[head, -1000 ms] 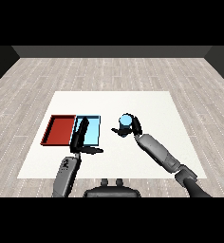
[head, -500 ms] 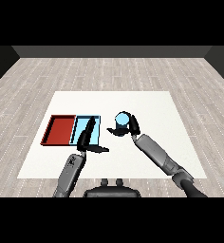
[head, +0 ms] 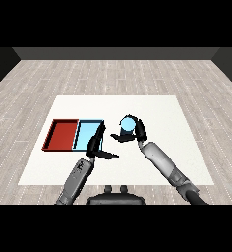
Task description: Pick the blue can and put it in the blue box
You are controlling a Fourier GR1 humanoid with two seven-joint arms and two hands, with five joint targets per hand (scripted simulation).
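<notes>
The blue can (head: 127,125) is held above the table, just right of the light blue tray (head: 87,133). My right hand (head: 136,133) is curled round it, fingers behind and below the can. My left hand (head: 98,146) hovers over the light blue tray's near right corner, fingers straight and thumb pointing right, holding nothing. The red tray (head: 61,134) lies directly left of the light blue one; both trays hold nothing.
The white table (head: 157,110) spreads out around the trays, with a wood-plank floor beyond its edges. My two forearms come in from the lower corners, the left one (head: 76,178) near the table's front edge.
My right hand has carried the blue can leftward, closer to the light blue tray. The left hand has shifted slightly right over the tray's near corner.
</notes>
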